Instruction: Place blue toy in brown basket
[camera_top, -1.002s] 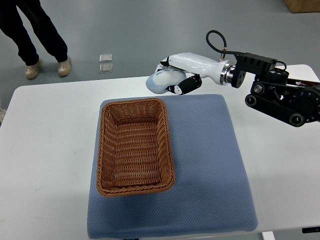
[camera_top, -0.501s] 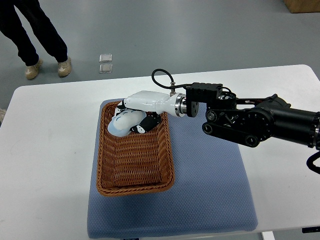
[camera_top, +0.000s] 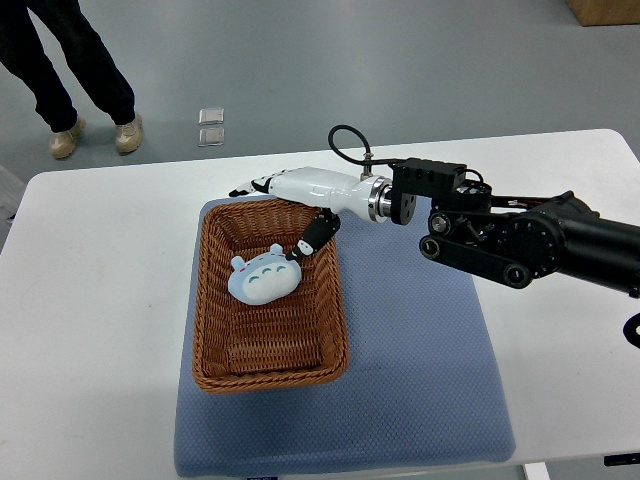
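A pale blue toy with a face and small ears lies inside the brown wicker basket, in its far half. The basket stands on a blue mat. My right hand, white with black fingertips, comes in from the right and hovers over the basket's far right corner, just above and right of the toy. Its fingers are spread and hold nothing. One fingertip points down toward the toy. The left arm is not in view.
The mat lies on a white table. A person's legs stand on the floor beyond the table at the far left. Two small clear objects lie on the floor.
The right hand carried the toy from beyond the basket's far edge over the basket, let it go, and opened. The toy now lies in the basket and the hand has pulled back slightly.
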